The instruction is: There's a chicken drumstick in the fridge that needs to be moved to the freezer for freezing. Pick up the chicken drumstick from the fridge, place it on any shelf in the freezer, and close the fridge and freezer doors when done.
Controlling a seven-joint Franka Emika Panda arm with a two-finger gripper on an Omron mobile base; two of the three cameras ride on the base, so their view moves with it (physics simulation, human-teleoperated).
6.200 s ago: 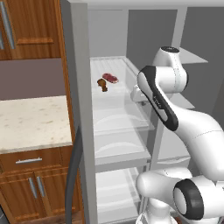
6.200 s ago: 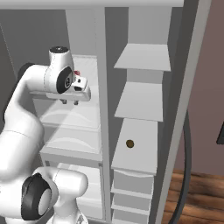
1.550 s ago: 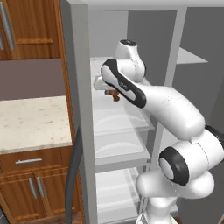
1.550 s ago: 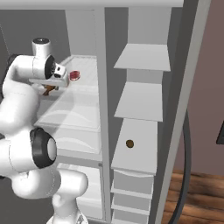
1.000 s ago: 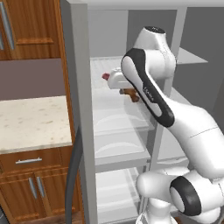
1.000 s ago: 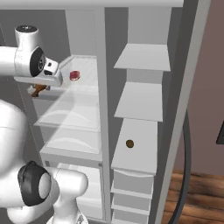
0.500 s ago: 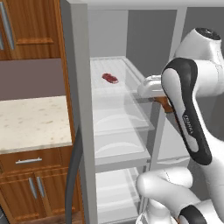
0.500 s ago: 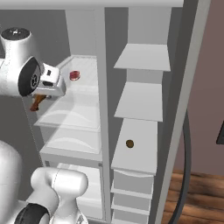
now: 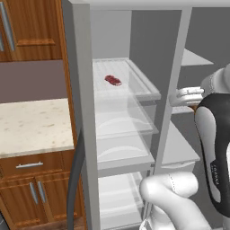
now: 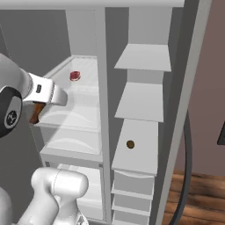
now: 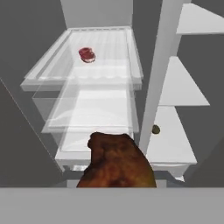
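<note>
While clamped, chicken drumstick (image 11: 117,162) between gripper (image 10: 36,113) fingers.

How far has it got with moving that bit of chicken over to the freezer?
Done: the chicken drumstick is off the fridge's clear shelf, where the red raw meat remains. In hand: the gripper is shut on the drumstick, out in front of the open compartments. Left: setting it on a white freezer shelf, then closing both doors.
</note>
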